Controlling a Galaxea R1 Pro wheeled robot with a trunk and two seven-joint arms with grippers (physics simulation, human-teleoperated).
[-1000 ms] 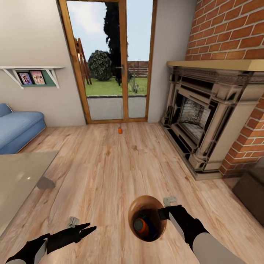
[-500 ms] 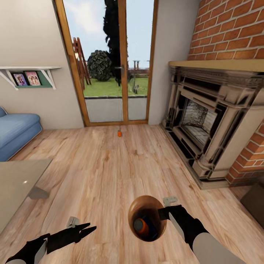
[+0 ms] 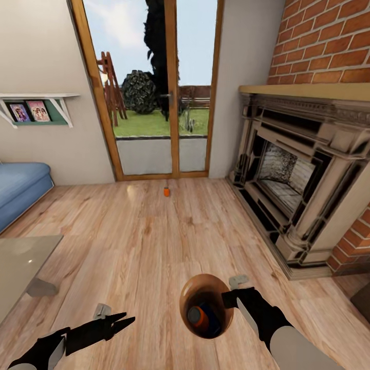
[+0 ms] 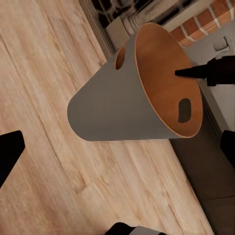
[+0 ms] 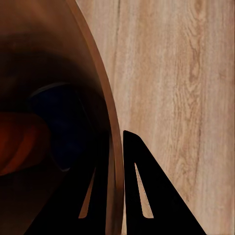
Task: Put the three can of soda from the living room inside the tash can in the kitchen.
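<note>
Head view: right gripper (image 3: 224,299) pinches the copper-brown rim of the grey tapered wastebasket (image 3: 205,306), one finger inside, one outside. An orange soda can (image 3: 197,317) and a dark blue one (image 5: 63,125) lie inside. Third small orange can (image 3: 166,191) stands on the light wood floor (image 3: 154,241) near the glass door (image 3: 149,87). Left gripper (image 3: 123,319) hangs empty, fingers wide open.

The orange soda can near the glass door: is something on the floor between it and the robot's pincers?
Nothing visible stands in the way. The orange soda can stands alone on bare wood floor. The coffee table lies off to the left and the fireplace to the right. The right pincer holds the trash can by its rim.
</note>
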